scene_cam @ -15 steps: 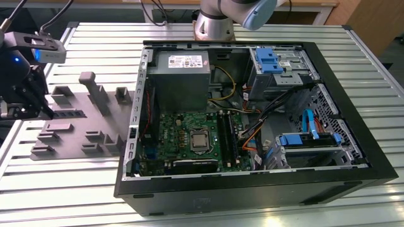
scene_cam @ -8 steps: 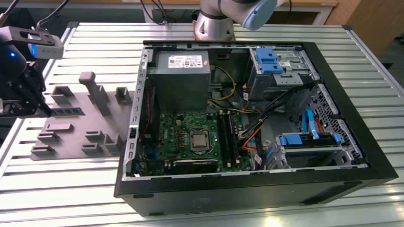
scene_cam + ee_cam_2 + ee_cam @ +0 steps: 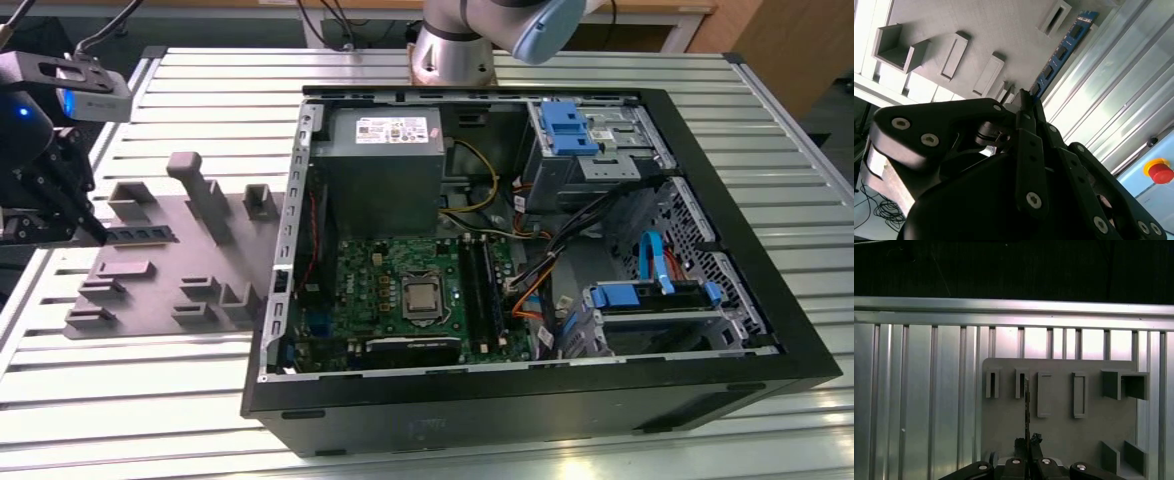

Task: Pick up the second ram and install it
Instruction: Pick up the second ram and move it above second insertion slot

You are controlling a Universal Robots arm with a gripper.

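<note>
Gripper low over the far end of the grey holder plate, at the exterior view's left, well apart from the open computer case. Fingers drawn together on the near end of the second ram, pinching the thin board between the tips. In both wrist views the stick runs straight out from the gripper: in the second wrist view the second ram shows its blue-green face and black chips along the edge of the plate, just beside a slotted block; in the first wrist view it is edge-on, the second ram a thin dark line rising from the gripper across the plate. Hard to say from here whether the stick is lifted clear of the plate or resting on it. Case lies on its side on the slatted aluminium table, motherboard exposed. Arm base stands behind the case. Red button past the table edge in the second wrist view.
</note>
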